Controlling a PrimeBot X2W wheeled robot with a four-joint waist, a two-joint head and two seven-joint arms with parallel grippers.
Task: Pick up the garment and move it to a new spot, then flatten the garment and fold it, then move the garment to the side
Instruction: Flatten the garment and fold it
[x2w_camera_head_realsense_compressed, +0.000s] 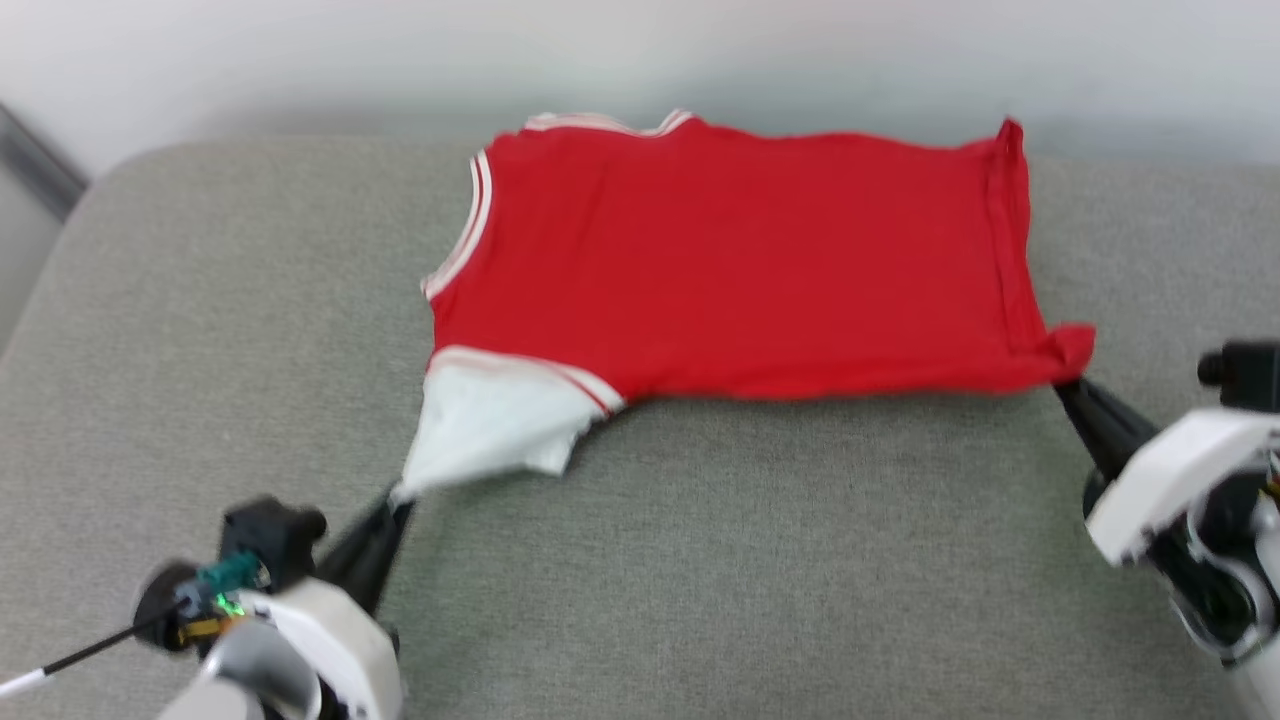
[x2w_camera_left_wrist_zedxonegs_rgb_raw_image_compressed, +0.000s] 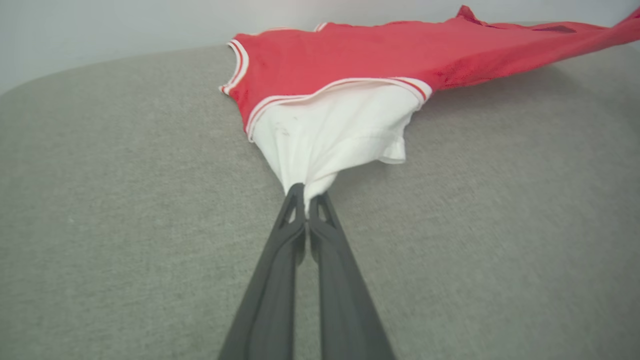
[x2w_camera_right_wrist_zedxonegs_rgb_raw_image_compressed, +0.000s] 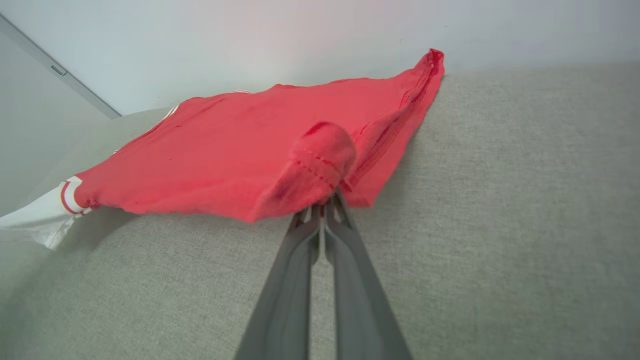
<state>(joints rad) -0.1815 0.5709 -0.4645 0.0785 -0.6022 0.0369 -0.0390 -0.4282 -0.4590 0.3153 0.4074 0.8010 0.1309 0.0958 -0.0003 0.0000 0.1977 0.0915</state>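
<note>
The red garment lies spread on the grey cushion, plain red side up, its lettering hidden. One white sleeve points toward me at the lower left. My left gripper is shut on that sleeve's tip, seen close in the left wrist view, with the white cloth stretched from it. My right gripper is shut on the red hem corner at the right; in the right wrist view the corner bunches over the fingertips. The near edge of the garment is lifted slightly off the cushion.
The grey fabric cushion runs wide under everything, with its rounded left edge near a pale wall. A dark strip runs along the wall at far left.
</note>
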